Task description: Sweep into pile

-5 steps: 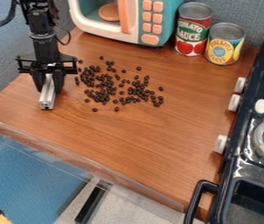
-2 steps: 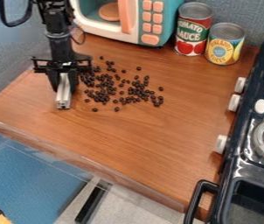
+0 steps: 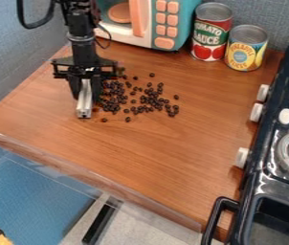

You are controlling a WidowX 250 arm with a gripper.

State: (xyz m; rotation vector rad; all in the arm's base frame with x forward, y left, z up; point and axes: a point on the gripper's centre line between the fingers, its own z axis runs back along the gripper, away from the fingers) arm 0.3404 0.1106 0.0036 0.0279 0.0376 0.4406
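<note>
1. In the camera view, we see small dark beans [image 3: 153,100] spread on the brown table [image 3: 140,153], not in one neat pile. We think most sweeping is left.
2. Our gripper [image 3: 85,93] pinches a silver bar [image 3: 83,106]. Its fingers are a little apart, with the bar between, just beside the beans.

Clasps a silver bar [image 3: 83,109] in the gripper [image 3: 86,97], just beside scattered dark beans [image 3: 152,100]. Hangs well apart from the toy stove [image 3: 262,160].
</note>
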